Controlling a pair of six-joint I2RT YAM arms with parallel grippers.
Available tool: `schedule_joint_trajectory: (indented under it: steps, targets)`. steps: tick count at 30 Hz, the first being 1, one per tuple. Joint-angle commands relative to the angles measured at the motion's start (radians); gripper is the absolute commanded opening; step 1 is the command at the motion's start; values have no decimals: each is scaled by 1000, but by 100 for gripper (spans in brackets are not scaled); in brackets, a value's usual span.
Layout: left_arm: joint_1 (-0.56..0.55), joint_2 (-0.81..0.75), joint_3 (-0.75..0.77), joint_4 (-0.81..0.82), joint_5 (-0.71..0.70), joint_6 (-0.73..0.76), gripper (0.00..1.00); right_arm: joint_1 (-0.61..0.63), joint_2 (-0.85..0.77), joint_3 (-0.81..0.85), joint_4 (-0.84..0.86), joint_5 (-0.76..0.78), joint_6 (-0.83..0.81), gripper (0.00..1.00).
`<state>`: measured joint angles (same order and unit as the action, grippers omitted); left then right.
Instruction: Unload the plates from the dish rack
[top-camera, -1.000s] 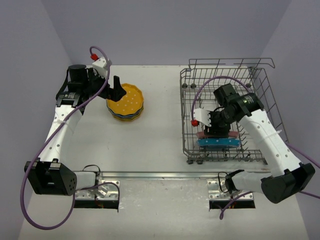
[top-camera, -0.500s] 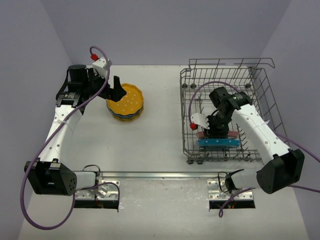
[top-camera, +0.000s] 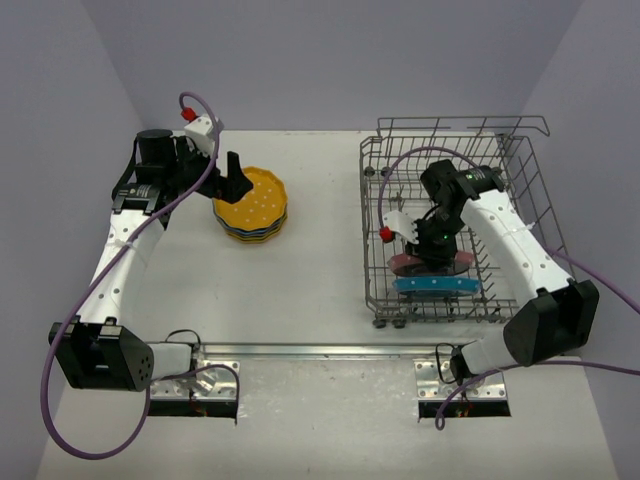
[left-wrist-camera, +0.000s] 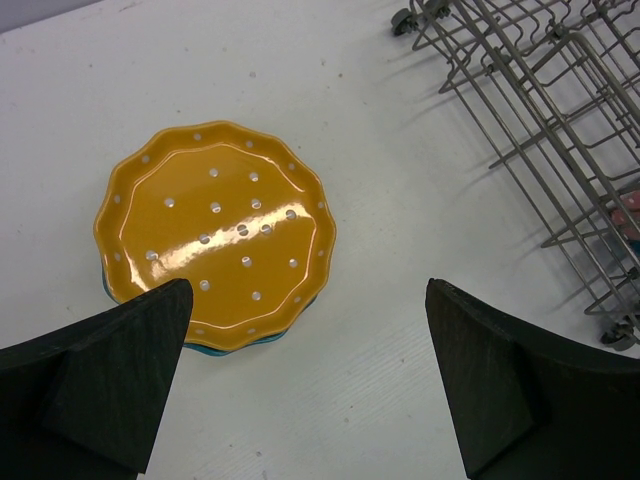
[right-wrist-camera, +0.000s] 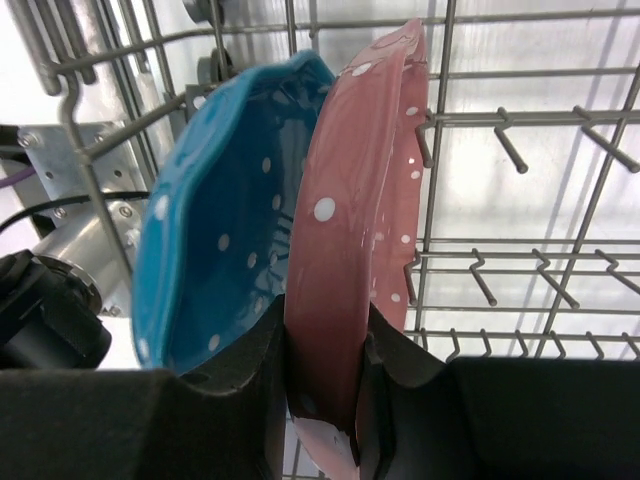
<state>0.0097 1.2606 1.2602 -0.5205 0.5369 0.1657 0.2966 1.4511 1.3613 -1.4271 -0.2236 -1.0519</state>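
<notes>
My right gripper (right-wrist-camera: 322, 340) was clamped hard on the rim of the pink plate (right-wrist-camera: 360, 200), one finger on each face. The plate stood on edge in the rack (right-wrist-camera: 540, 117), near the rack's 6 o'clock end in the top view. The blue plate (right-wrist-camera: 220, 230) stood just beside it, toward 6 o'clock. To do this lift well, I judged I should draw the pink plate straight up along its own plane until its lower edge cleared the tines. I should also keep it from leaning toward the blue one, since the two looked near enough to scrape. The glaze looked slick, so a slow pull seemed safest. My right arm (top-camera: 500, 230) reached into the rack from 5 o'clock, elbow bent and wrist turned down over the plates. My left gripper (left-wrist-camera: 308, 295) was spread wide and held nothing. It hovered at the table's 10 o'clock, over the orange plate (left-wrist-camera: 215, 230) topping the stack.
</notes>
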Motion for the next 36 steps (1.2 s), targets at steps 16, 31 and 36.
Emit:
schedule_joint_trajectory:
  steps: [16, 31, 36]
  targets:
    - [1, -7, 31, 34, 31, -49, 100, 1, -153, 439, -82, -195, 55, 0]
    - [1, -21, 86, 65, 246, -258, 100, 21, -424, 138, 628, -78, 26, 0]
    - [1, -29, 110, 65, 329, -312, 100, 84, -488, -29, 938, 4, -53, 0]
